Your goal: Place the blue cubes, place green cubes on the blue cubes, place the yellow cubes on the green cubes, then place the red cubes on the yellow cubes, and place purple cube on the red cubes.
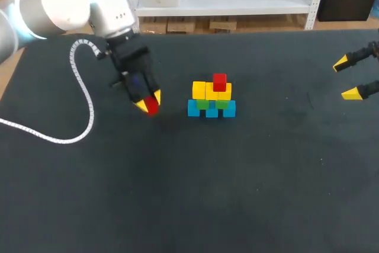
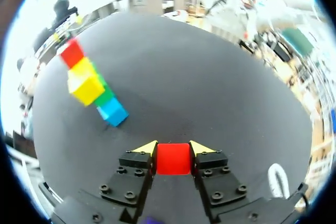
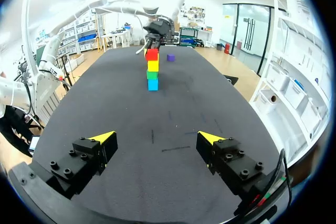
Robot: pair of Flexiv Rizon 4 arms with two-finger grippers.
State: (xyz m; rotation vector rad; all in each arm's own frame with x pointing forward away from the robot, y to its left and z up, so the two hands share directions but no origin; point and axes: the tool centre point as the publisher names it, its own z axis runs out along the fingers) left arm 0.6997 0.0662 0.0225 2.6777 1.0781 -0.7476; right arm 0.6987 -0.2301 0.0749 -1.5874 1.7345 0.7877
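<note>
The black cloth-covered table [image 1: 249, 194] carries, at mid-frame in the head view, a stepped pile of small plastic cubes [image 1: 211, 98]: a blue row at the base, green above, then a yellow row [image 1: 201, 90], with one seated red cube [image 1: 219, 81] toward its right end. The pile's long axis runs left to right. The left pincer [image 1: 149, 103], left of centre, is clamped on a second red plastic cube [image 1: 151, 107] (both yellow tips press its sides) and is the nearer arm. The pile lies to its right, and the bare yellow spot is on the side nearest it, I judge. The right pincer [image 1: 346, 78], at the right edge, has its fingers apart and holds nothing. In the right wrist view, a small purple cube [image 3: 170, 57] sits just beyond the pile.
</note>
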